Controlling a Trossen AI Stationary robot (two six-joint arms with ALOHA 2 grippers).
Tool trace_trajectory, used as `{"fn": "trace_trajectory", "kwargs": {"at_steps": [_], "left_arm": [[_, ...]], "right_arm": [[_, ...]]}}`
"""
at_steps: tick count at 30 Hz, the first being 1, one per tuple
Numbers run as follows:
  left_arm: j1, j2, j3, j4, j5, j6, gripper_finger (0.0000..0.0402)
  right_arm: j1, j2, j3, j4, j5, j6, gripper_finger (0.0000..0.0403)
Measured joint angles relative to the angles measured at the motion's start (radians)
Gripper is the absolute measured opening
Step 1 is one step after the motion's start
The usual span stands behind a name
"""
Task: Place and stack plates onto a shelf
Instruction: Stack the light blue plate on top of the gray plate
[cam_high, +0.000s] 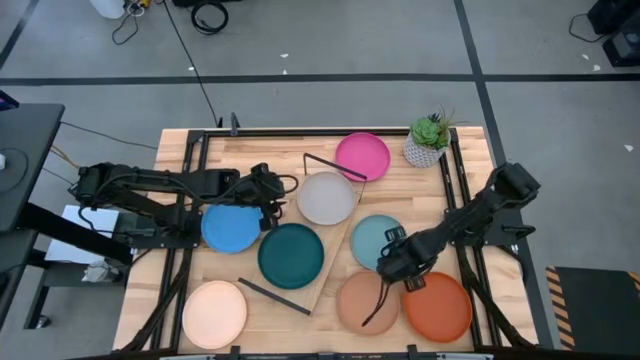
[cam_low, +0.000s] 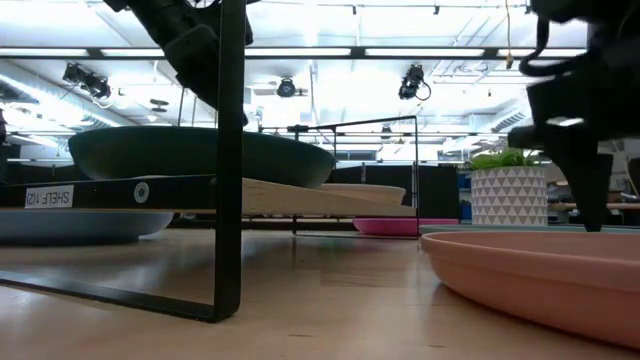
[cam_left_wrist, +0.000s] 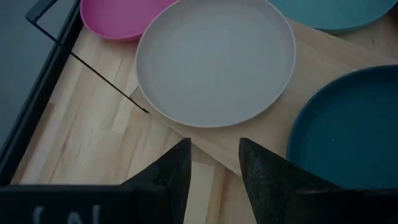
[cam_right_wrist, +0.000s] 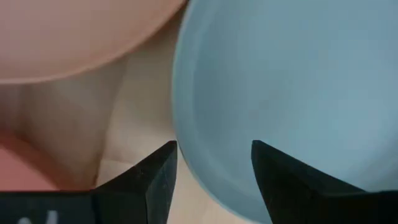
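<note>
Matte and rigid by the look of them, the plates should handle as light, stiff discs with a low raised rim, and that rim is the only sensible place to take hold: one finger under the lip, one inside, since the flat faces give nothing to pinch and the smooth finish may slip. The shelf (cam_high: 335, 235) lies diagonally across the table's middle, carrying the dark teal plate (cam_high: 291, 255) toward 7 o'clock and the grey-beige plate (cam_high: 326, 198) toward 1 o'clock. Around it on the table rest the bright blue plate (cam_high: 231, 228) at 9 o'clock, the magenta plate (cam_high: 362, 156) at 1, the light blue plate (cam_high: 376, 240) at 3, the tan plate (cam_high: 366, 302) and orange-red plate (cam_high: 437, 306) near 5, and the pale cream plate (cam_high: 214, 314) at 7. The right gripper (cam_right_wrist: 214, 163) hovers with jaws spread over the light blue plate's near edge, seemingly lined up to straddle the rim. The left gripper (cam_left_wrist: 214, 155), jaws also spread and empty, sits just short of the grey-beige plate. A tilted lift could let a plate slide free.
</note>
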Motion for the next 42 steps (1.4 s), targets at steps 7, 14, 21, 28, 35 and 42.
{"fn": "trace_trajectory", "kwargs": {"at_steps": [7,14,21,28,35,42], "left_arm": [[-0.002,0.0,0.0,-0.015,0.007,0.001,0.0141],[-0.004,-0.048,0.002,-0.037,0.13,-0.005,0.0141],[-0.024,-0.151,0.001,-0.044,0.152,-0.017,0.0141],[-0.026,-0.176,0.001,-0.043,0.151,-0.017,0.0141],[-0.026,-0.193,0.001,-0.025,0.221,-0.017,0.0141],[-0.026,-0.222,0.001,0.077,0.436,-0.014,0.0141]], "right_arm": [[0.0,0.031,0.003,-0.006,0.001,0.035,0.017],[0.002,0.031,0.0,-0.005,-0.033,0.06,0.0086],[0.002,0.023,0.011,-0.053,-0.055,0.066,0.0016],[0.002,-0.031,0.023,-0.086,-0.039,0.059,0.002],[0.014,-0.106,0.072,-0.131,-0.024,0.03,0.0014],[0.05,-0.115,0.228,-0.178,0.111,-0.099,0.0015]]}}
